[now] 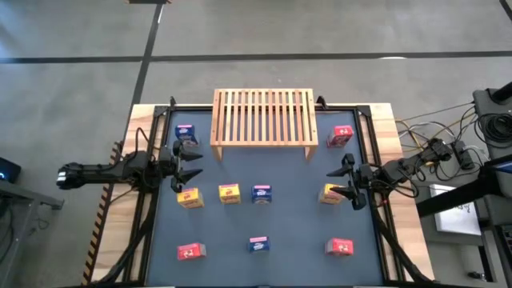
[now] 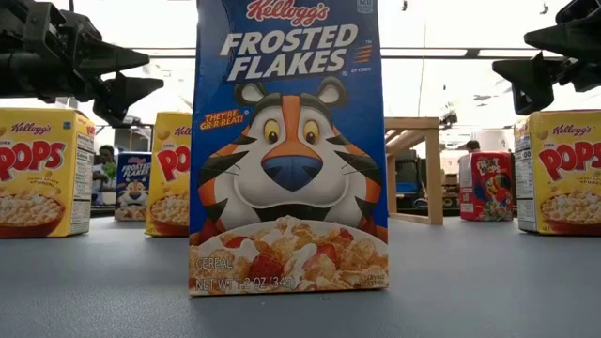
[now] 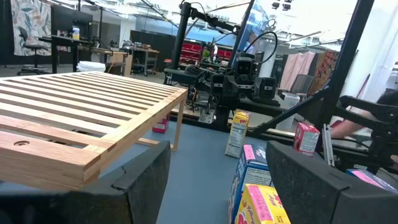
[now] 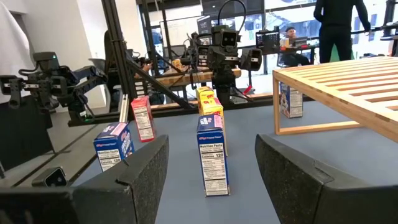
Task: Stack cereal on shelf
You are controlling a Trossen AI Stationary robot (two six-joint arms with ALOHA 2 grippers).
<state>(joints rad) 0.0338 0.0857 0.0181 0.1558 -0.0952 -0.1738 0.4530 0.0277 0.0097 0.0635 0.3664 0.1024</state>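
Note:
The wooden slatted shelf (image 1: 262, 118) stands on its short legs at the table's far middle. Several small cereal boxes stand upright on the dark mat: a blue one (image 1: 186, 132) left of the shelf, a red one (image 1: 340, 135) right of it, a middle row of yellow (image 1: 190, 198), yellow (image 1: 230, 194), blue (image 1: 261, 193) and yellow (image 1: 331, 194), and a near row of red (image 1: 190, 251), blue (image 1: 258, 244) and red (image 1: 340, 247). My left gripper (image 1: 190, 162) hovers open above the mat at the left. My right gripper (image 1: 344, 180) hovers open at the right, above the right yellow box (image 2: 563, 169).
Black frame rails (image 1: 156, 152) run along the mat's left and right sides. Cables and gear (image 1: 448, 152) lie off the table's right edge. People show in the room beyond (image 4: 339, 25). Bare mat lies between the box rows (image 1: 296, 224).

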